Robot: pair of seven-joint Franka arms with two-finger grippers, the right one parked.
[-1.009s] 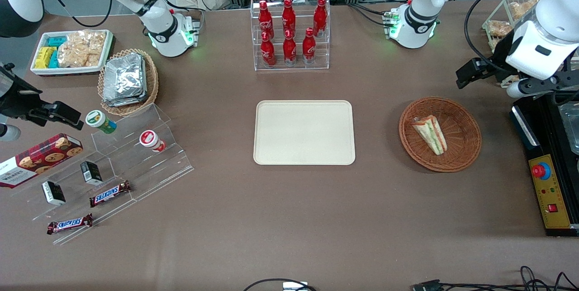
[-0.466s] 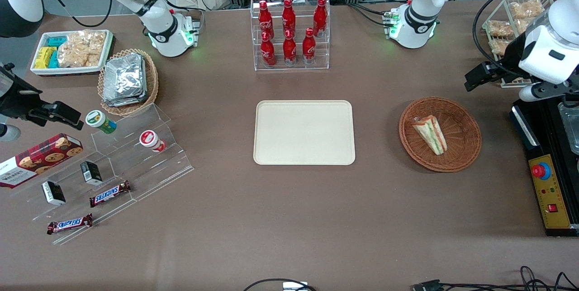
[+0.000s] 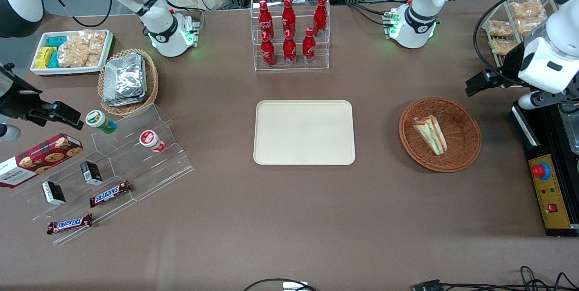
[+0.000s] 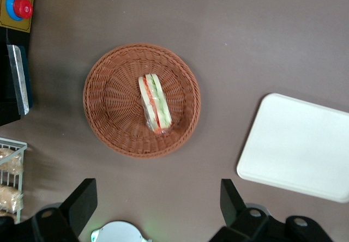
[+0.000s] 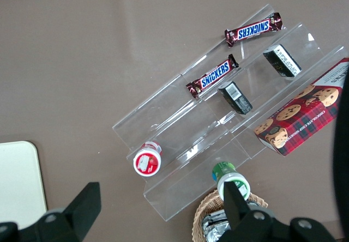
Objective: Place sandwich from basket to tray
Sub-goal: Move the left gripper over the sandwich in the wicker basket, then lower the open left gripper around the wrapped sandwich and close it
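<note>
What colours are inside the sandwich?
Green, orange and red in the sandwich, clearest from the left wrist view.

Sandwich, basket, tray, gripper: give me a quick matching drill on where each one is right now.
Things:
1. sandwich
2. basket
3. tray
4. gripper

States:
A. bare, at the table's middle
B. lying in the wicker bowl
C. high above the table, jaws open, holding nothing
D. on the table toward the working arm's end

Pairs: 1-B, 2-D, 3-A, 4-C

- Our front view looks steeply down over the whole table.
- Our left wrist view stares down on the basket [image 4: 142, 100] and tray [image 4: 297, 146], shared with the front view, gripper [image 4: 158, 209] fingers wide.
</note>
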